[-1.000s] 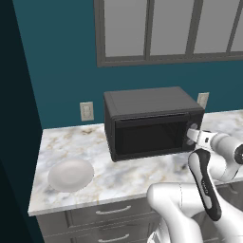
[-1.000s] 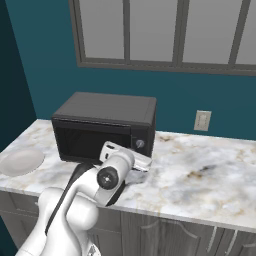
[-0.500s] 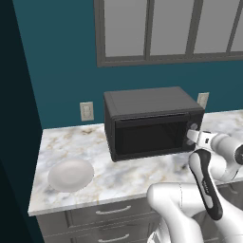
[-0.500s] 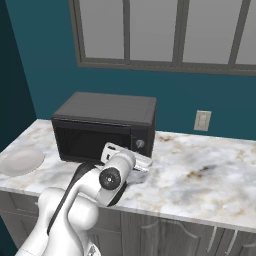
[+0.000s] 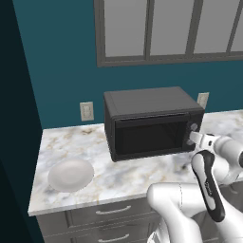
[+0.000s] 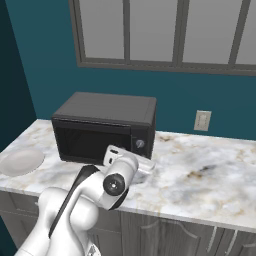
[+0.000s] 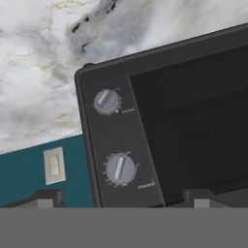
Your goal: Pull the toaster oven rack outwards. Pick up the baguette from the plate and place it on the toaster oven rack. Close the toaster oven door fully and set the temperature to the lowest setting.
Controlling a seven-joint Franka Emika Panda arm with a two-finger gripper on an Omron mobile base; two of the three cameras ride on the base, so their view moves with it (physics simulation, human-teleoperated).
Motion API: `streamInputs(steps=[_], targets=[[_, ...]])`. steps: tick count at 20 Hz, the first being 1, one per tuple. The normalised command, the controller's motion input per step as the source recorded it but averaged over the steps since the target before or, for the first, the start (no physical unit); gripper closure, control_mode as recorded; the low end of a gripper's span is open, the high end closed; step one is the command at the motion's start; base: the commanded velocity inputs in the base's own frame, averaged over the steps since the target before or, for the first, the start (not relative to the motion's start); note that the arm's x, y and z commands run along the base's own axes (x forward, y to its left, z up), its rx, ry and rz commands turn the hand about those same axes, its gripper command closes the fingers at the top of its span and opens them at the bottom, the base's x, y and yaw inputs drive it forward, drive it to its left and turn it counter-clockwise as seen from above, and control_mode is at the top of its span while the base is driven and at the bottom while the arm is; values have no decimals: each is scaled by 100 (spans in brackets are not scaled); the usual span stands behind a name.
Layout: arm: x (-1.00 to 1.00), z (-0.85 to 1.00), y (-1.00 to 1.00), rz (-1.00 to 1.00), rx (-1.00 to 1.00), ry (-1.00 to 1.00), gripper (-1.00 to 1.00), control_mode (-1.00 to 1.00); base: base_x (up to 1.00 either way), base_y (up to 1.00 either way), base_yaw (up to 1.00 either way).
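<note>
The toaster oven stands on the marble counter against the teal wall. Its toaster oven door is upright and shut, its pane dark. The toaster oven rack and the baguette are hidden. The white plate lies bare to the oven's left. My gripper is at the oven's right-hand panel, just off the upper knob, lined up with it. Its fingertips stand wide apart, open, with nothing between them.
Wall outlets sit on either side of the oven, under a window. The marble counter stretches to the oven's right, with drawers below its front edge. My white arm fills the space in front of the oven's right corner.
The gripper has opened from shut to wide apart at the knob panel. The arm and the oven have hardly moved.
</note>
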Motion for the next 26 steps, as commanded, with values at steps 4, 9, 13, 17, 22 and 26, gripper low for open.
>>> streamInputs(steps=[4, 9, 13, 17, 22, 26], targets=[[7, -11, 1, 0, 0, -4, -100, -100, 0, 0, 0], [12, -5, 4, 0, 0, -1, -100, -100, 0, 0, 0], [21, -5, 8, 0, 0, 0, -100, -100, 0, 0, 0], [19, -7, 5, 0, 0, 0, -100, -100, 0, 0, 0], [15, -7, 2, 0, 0, 0, -100, -100, 0, 0, 0], [18, -7, 1, 0, 0, -1, -100, -100, 0, 0, 0]])
